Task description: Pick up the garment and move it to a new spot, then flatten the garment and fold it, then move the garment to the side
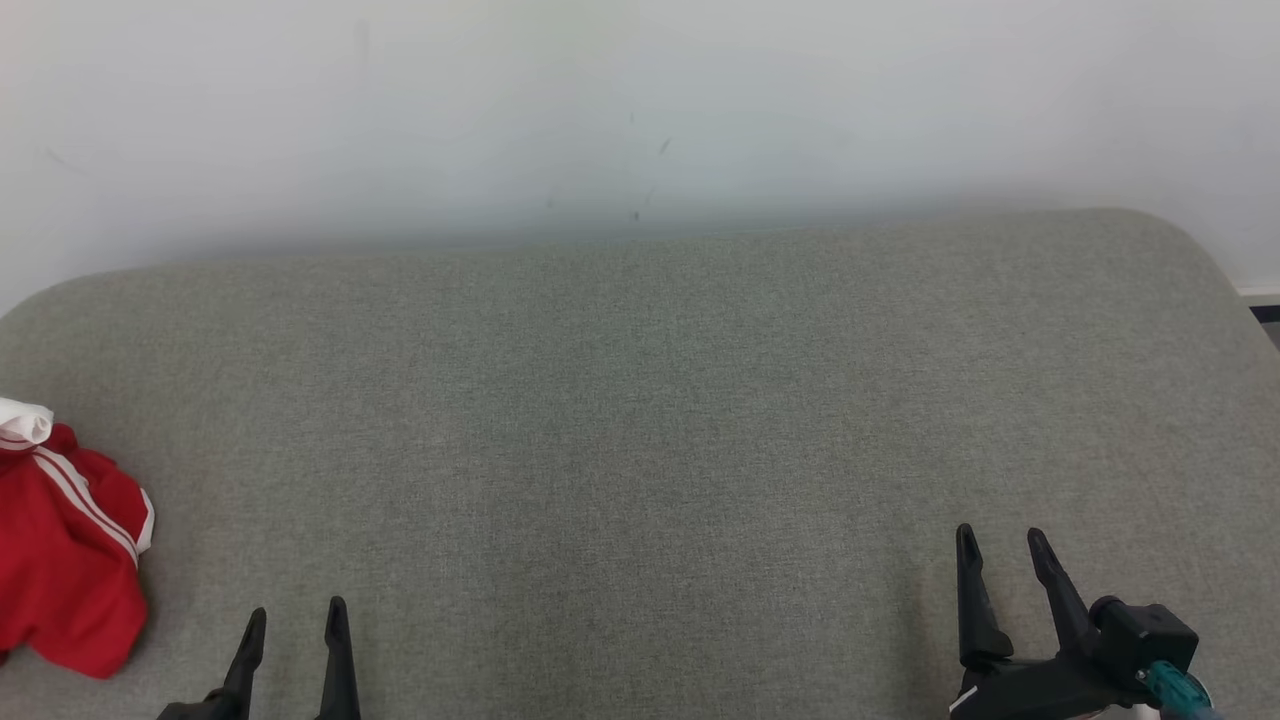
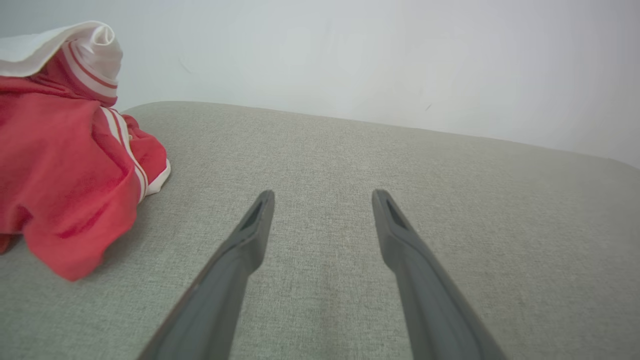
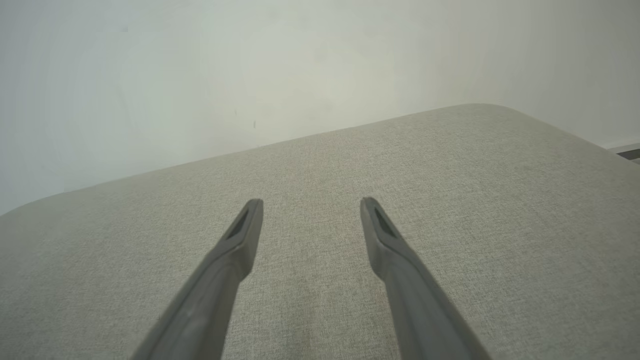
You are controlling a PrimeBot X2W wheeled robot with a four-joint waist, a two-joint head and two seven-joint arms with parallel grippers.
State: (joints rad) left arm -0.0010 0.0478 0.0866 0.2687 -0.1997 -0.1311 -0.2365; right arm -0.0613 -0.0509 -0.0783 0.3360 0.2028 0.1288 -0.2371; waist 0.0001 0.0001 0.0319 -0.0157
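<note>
The garment (image 1: 65, 545) is red with white stripes and a white collar, lying crumpled at the far left edge of the grey-green cushioned surface (image 1: 640, 400). In the left wrist view the garment (image 2: 65, 170) bulks up at the left, a short way from the fingertips. My left gripper (image 1: 296, 612) is open just right of the garment, near the front edge, with nothing between its fingers (image 2: 255, 225). Far to the right, my right gripper (image 1: 1000, 535) is open too, over bare fabric, its fingers (image 3: 245, 230) spread and empty.
A pale wall (image 1: 640, 110) rises right behind the cushioned surface. The surface has rounded back corners, and a strip of dark floor (image 1: 1265, 315) shows past its right edge.
</note>
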